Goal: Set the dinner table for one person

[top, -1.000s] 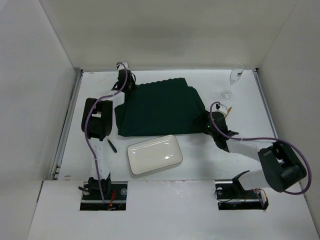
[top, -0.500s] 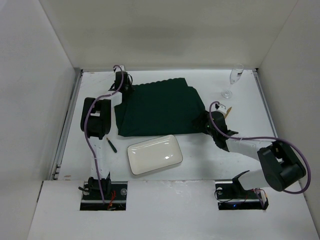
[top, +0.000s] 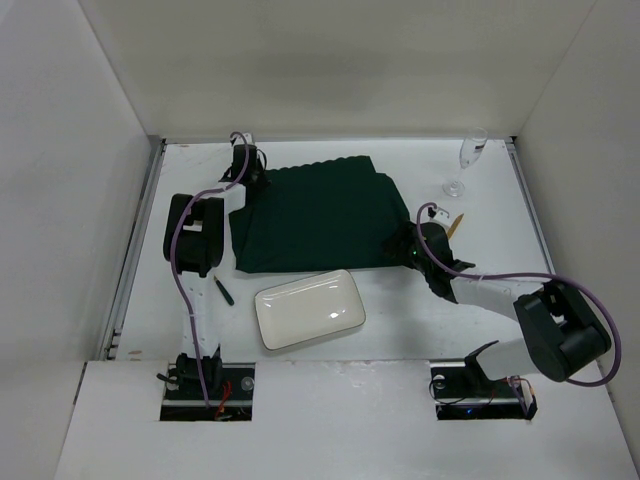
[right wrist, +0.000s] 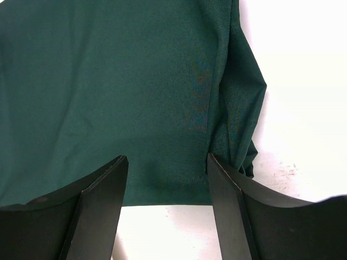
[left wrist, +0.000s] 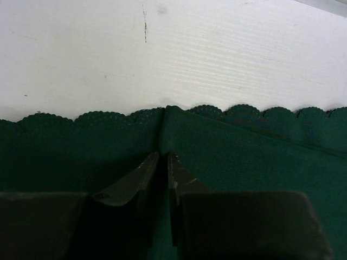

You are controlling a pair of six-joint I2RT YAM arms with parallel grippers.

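Right hand [right wrist: 168, 174] has edged nearer over the green placemat [top: 315, 215] corner.
It gapes wide; left hand [left wrist: 163, 157], narrow, pinches the green placemat's scalloped far edge.

Robot lab cell, staged dining set-up. Matte white table [top: 400, 325], metal-edged, boxed on three sides by plain white panels [top: 330, 70]. Left arm [top: 195, 235] and right arm [top: 555, 335] bolted at its near edge, purple cables [top: 181, 285] exposed.

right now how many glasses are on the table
1: a stemmed glass stands upright near the far right corner of the dinner table, past the placemat. No other shows, though parts of the table are hidden.
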